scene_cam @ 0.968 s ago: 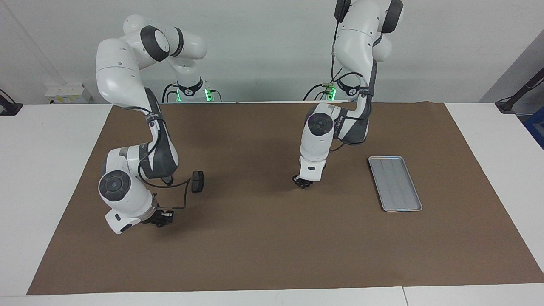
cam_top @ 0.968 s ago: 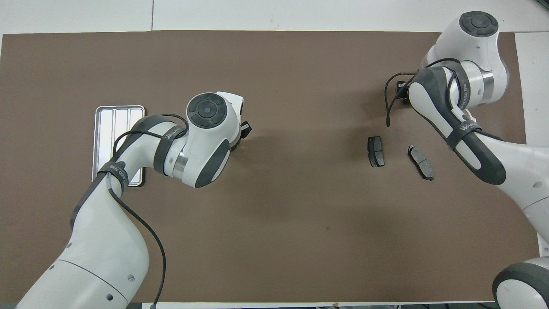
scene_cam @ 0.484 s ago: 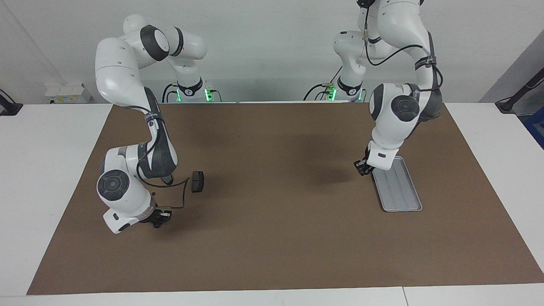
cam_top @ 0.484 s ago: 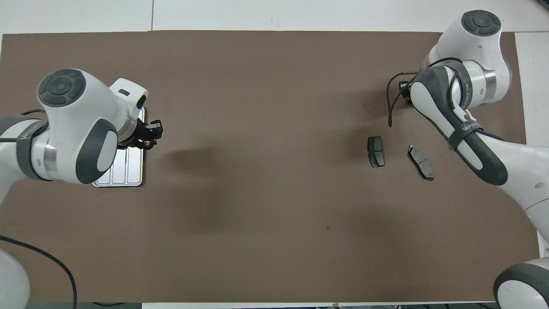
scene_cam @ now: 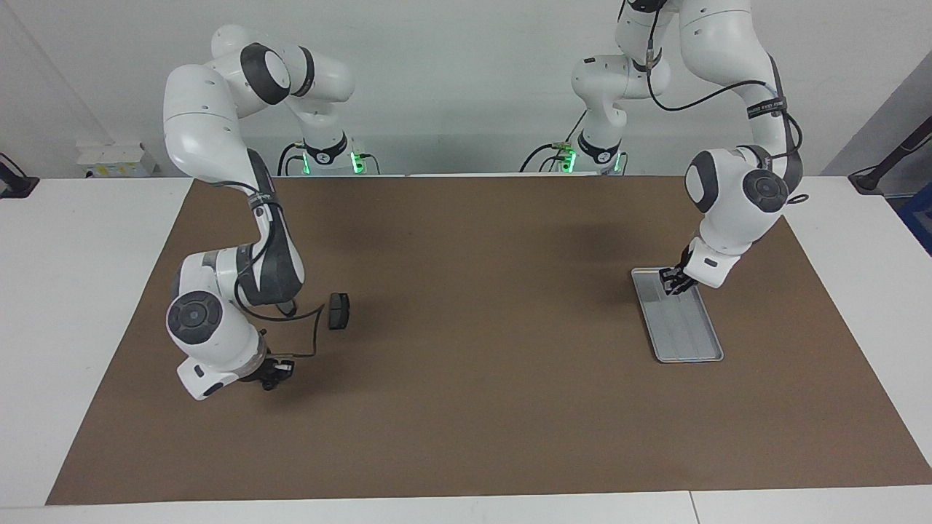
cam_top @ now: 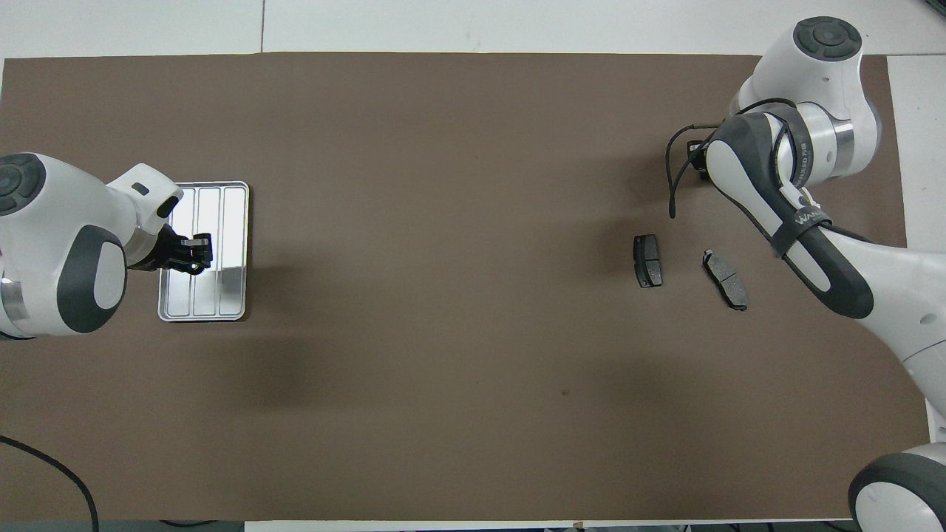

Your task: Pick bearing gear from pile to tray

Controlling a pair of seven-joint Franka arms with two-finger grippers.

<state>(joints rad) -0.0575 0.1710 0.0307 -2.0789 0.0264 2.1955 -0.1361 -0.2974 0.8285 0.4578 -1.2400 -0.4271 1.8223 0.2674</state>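
The silver tray (scene_cam: 692,342) (cam_top: 222,295) lies toward the left arm's end of the mat. My left gripper (scene_cam: 673,282) (cam_top: 198,251) hangs just over the part of the tray nearer the robots. What is left of the pile shows as two dark brake pads (cam_top: 647,260) (cam_top: 725,278) toward the right arm's end; only one brake pad (scene_cam: 338,311) shows in the facing view. My right gripper (scene_cam: 275,372) (cam_top: 692,148) is low over the mat past the pads, shut, largely hidden under its own arm. The bearing gear is hidden.
A brown mat (scene_cam: 466,407) covers most of the white table (scene_cam: 80,291). The right arm's loose black cable (scene_cam: 309,335) loops close to the brake pad. Both arm bases stand at the robots' edge.
The left arm swung from over the mat's middle to over the tray. The right gripper closed and stayed almost where it was, low over the mat.
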